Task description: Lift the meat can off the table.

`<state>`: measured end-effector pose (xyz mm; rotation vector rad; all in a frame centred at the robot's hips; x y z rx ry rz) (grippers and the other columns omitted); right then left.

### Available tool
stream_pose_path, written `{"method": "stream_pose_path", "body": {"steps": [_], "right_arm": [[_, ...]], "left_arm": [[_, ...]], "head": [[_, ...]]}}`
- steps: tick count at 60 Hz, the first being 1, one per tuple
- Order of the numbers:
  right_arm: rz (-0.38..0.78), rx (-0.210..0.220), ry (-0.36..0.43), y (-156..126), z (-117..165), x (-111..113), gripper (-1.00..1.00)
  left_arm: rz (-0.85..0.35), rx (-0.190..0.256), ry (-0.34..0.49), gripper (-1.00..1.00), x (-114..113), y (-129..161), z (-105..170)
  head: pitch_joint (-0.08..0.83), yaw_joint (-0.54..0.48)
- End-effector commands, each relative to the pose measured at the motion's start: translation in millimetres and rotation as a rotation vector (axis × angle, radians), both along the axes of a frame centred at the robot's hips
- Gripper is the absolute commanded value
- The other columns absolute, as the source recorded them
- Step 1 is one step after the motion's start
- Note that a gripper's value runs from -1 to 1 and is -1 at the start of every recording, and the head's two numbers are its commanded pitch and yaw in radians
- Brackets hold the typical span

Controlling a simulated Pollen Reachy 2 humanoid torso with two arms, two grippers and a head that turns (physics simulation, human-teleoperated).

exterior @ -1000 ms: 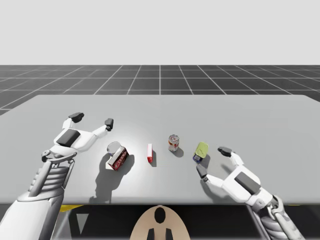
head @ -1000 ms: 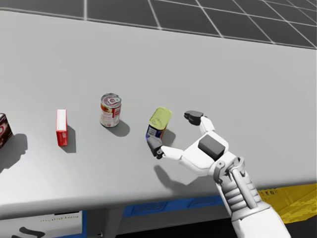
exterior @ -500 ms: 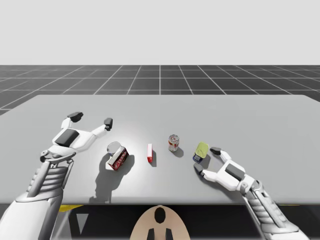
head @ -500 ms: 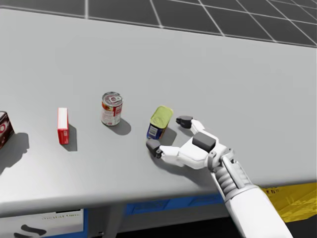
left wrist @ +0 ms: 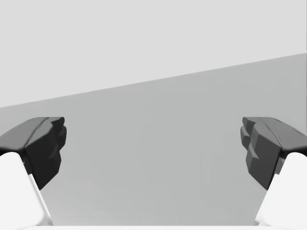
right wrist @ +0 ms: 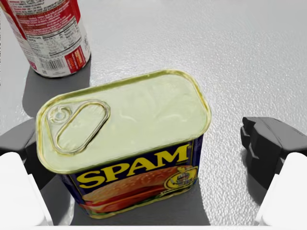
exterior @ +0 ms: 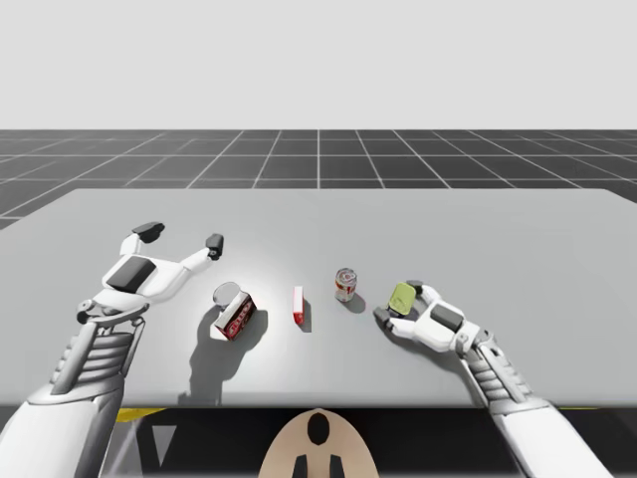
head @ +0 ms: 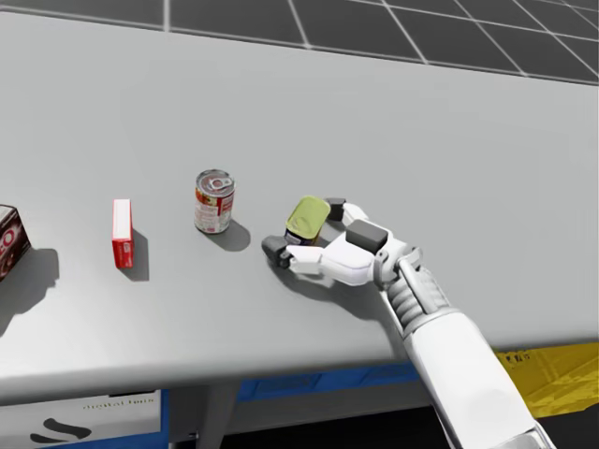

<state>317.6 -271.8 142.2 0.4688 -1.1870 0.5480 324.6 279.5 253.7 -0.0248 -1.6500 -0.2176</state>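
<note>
Right gripper [right wrist: 144,146] is released, jaws spread wide, low over the table [right wrist: 240,57]. The meat can [right wrist: 124,124] sits between its fingers. One finger [right wrist: 266,148] stands clear of the can with bare table showing in the gap. The other finger [right wrist: 19,143] is close against the can's opposite side; can't tell if it touches. No two-sided grip.

Meat can: rectangular, rounded corners, pale yellow-green lid with pull ring facing up, blue side. It rests on the table with its shadow right beneath it. High view: right gripper [exterior: 398,304] brackets the meat can [exterior: 402,297] in the near-right part of the table [exterior: 498,229], closer to the near edge than the far one, right arm coming in from the near-right corner. Head view: same, right gripper [head: 304,227] around the meat can [head: 306,215], wrist on the near-edge side.

Just beside the meat can, toward the left edge and a bit farther back: red and white round can [exterior: 345,285], upright, apart from it. Further left: slim red box [exterior: 298,304], then dark red box [exterior: 234,311]; all four make a rough row across the table's near half.

Left gripper [exterior: 181,236] is released too, fingers wide apart and nothing between them, raised over the left part of the table, near the dark red box but apart from it. Left wrist view: left gripper [left wrist: 156,146] over bare table [left wrist: 168,167].
</note>
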Motion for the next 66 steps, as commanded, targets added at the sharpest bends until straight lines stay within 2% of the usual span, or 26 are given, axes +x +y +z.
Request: {"method": "stream_pose_path", "body": {"steps": [1,8,10,11,12,13,16,23,27,34,42,55,61,66], "right_arm": [[0.020,-0.001,0.002,9,0,8,-1.00],[0.042,-0.027,-0.016,12,-4,5,-1.00],[0.007,-0.042,-0.044,12,-7,4,-0.67],[0.008,-0.047,-0.047,11,-8,2,0.14],[0.020,-0.045,-0.039,11,-9,2,0.70],[0.033,-0.043,-0.027,11,-10,1,1.00],[0.042,-0.057,-0.023,10,-12,0,1.00],[0.044,-0.050,-0.021,9,-11,-1,1.00],[0.045,-0.045,-0.022,9,-9,0,1.00],[0.044,-0.044,-0.024,8,-10,-1,1.00],[0.040,-0.041,-0.024,7,-11,-1,1.00],[0.040,-0.033,-0.041,6,-3,-2,1.00],[0.026,-0.017,-0.081,5,20,-4,1.00],[0.008,-0.036,-0.139,5,44,-4,1.00]], "left_arm": [[-0.004,0.002,-0.001,-1.00,0,-1,0],[-0.008,0.008,0.003,-1.00,-1,-2,-1],[-0.009,0.009,0.004,-1.00,-1,-3,-1],[-0.009,0.009,0.004,-1.00,-1,-3,-1],[-0.009,0.010,0.004,-1.00,-1,-3,-1],[-0.009,0.010,0.004,-1.00,-1,-3,-1],[-0.010,0.010,0.003,-1.00,-1,-4,-1],[-0.010,0.013,0.004,-1.00,-1,-5,-2],[-0.009,0.016,0.004,-1.00,-1,-5,-2],[-0.010,0.016,0.005,-1.00,-2,-6,-2],[-0.010,0.019,0.006,-1.00,-2,-6,-3],[-0.006,0.014,0.003,-1.00,-3,-6,-2],[-0.003,0.011,0.001,-1.00,-3,-6,-1],[-0.003,0.013,0.000,-1.00,-3,-5,-1]], "head": [[0.697,-0.30],[0.695,-0.30],[0.694,-0.30],[0.694,-0.30],[0.693,-0.30],[0.693,-0.30],[0.690,-0.30],[0.666,-0.30],[0.618,-0.30],[0.474,-0.32],[0.384,-0.34],[0.351,-0.34],[0.354,-0.33],[0.353,-0.33]]}}
